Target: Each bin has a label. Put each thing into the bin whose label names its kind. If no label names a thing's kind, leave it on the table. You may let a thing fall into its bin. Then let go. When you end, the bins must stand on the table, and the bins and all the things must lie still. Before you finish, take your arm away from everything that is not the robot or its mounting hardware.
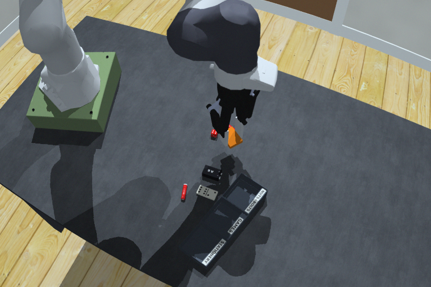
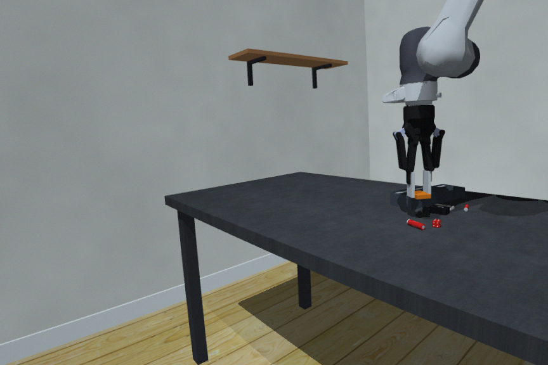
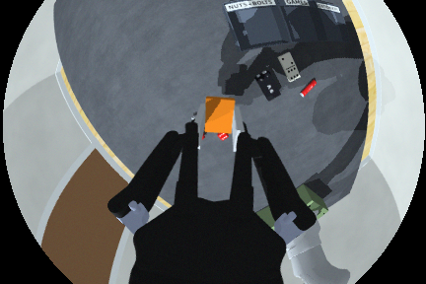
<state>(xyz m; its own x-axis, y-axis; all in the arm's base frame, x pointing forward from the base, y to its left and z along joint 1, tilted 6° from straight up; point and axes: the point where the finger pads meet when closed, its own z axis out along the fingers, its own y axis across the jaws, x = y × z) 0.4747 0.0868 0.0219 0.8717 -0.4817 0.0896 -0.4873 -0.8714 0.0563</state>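
Note:
My gripper [image 1: 232,134] [image 2: 419,192] [image 3: 219,113] is shut on an orange wedge [image 1: 233,140] [image 2: 422,195] [image 3: 220,112] and holds it above the table. A red die [image 1: 214,133] [image 2: 436,223] [image 3: 223,136] lies near and below it. A red cylinder [image 2: 415,224] lies beside the die, mostly hidden in the other views. A black battery-like block [image 1: 211,173] [image 3: 267,84], a grey domino [image 1: 207,192] [image 3: 289,67] and another red cylinder [image 1: 184,192] [image 3: 308,88] lie near the bins. The joined bins are labelled NUTS+BOLTS [image 1: 256,200] [image 3: 250,5], GAMES [image 1: 235,225] [image 3: 296,2] and STATIONERY [image 1: 213,252].
The dark table [image 1: 330,172] [image 2: 274,215] carries the bins and loose things. The arm's green base block [image 1: 107,78] stands at the left in the top view. A wooden shelf [image 2: 287,57] is on the wall, away from the arm.

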